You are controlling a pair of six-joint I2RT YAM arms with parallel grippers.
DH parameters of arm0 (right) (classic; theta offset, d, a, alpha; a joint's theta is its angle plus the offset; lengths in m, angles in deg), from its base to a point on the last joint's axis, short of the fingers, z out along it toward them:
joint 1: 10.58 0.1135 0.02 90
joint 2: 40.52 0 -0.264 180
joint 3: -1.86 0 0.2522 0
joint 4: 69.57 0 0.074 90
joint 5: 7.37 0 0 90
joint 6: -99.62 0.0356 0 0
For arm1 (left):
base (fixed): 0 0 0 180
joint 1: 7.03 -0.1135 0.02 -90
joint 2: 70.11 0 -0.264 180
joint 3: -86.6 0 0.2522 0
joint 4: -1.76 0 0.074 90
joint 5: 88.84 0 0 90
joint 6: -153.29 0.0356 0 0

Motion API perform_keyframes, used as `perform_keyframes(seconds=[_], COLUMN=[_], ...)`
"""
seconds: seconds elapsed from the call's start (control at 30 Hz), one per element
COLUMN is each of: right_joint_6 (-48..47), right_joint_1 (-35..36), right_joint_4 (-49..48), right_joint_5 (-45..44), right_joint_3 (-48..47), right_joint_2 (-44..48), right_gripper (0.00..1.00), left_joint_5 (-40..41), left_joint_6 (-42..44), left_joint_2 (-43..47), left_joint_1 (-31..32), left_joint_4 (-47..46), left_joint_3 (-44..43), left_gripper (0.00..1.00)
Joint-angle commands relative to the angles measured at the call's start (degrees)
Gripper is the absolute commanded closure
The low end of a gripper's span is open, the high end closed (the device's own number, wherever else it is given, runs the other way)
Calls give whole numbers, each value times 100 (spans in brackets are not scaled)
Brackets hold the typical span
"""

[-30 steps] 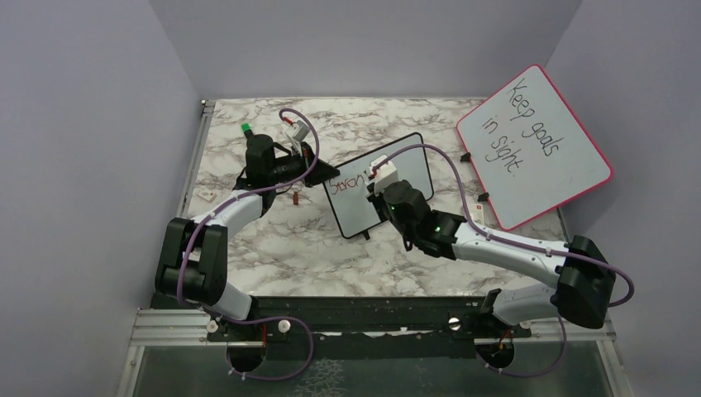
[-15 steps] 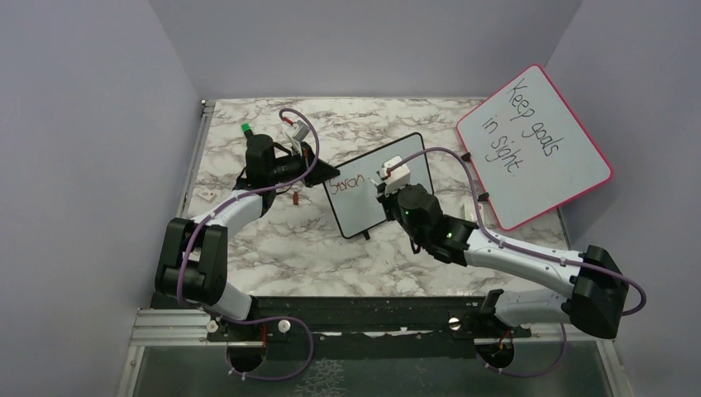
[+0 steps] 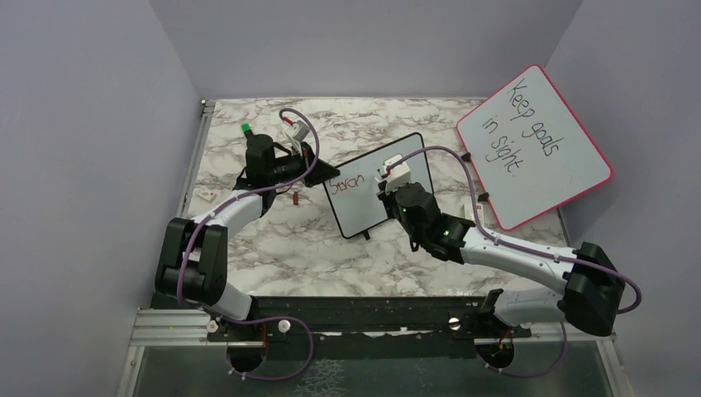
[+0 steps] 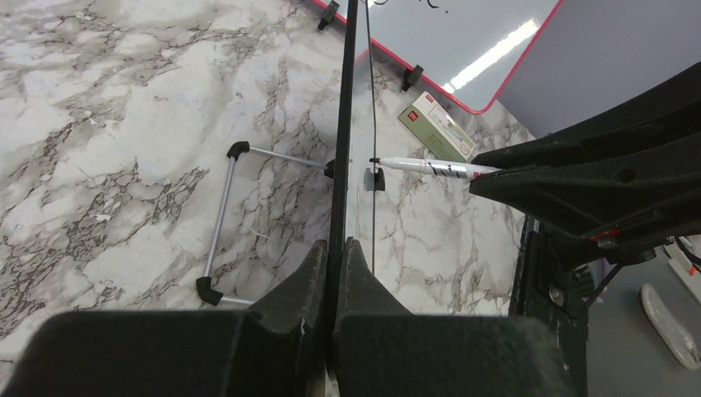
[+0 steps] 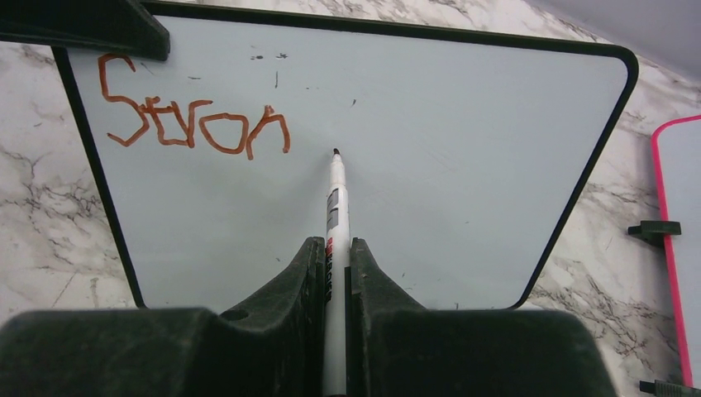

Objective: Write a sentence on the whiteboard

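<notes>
On marble bench (image 3: 273,240): small white black-framed whiteboard (image 5: 463,165) propped upright, edge clenched by left gripper (image 4: 335,248)
right gripper (image 5: 335,248): clenched on white marker (image 5: 335,207), shifted right within the last second
sentence (image 5: 194,116): reddish-brown "Stron"; tip just past "n"
meaning: "g" likely next, most unwritten

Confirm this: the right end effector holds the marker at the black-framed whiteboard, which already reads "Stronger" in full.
Not quite. The right end effector does hold the marker at the whiteboard, but the sentence reads only "Stron" so far; the right wrist view shows it.
</notes>
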Motion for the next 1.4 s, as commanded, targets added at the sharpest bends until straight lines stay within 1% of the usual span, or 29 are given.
perform_keyframes(seconds=[0.0, 0.3, 1.17, 1.37], right_joint_6=[26, -217, -317, -335], right_joint_1=[-38, -42, -51, -53], right_joint_4=[-272, -556, -722, -845], right_joint_5=[47, 499, 5, 85], right_joint_3=[-38, 20, -150, -124], right_joint_2=[32, 72, -307, -319], right_gripper=[99, 99, 99, 99], left_joint_5=[413, 404, 371, 359], left_joint_6=[248, 256, 265, 269], left_joint_2=[-159, -176, -185, -185], left_joint_1=[54, 54, 54, 54], left_joint_4=[575, 575, 584, 584], left_joint_3=[71, 58, 71, 67], left_gripper=[100, 100, 100, 100])
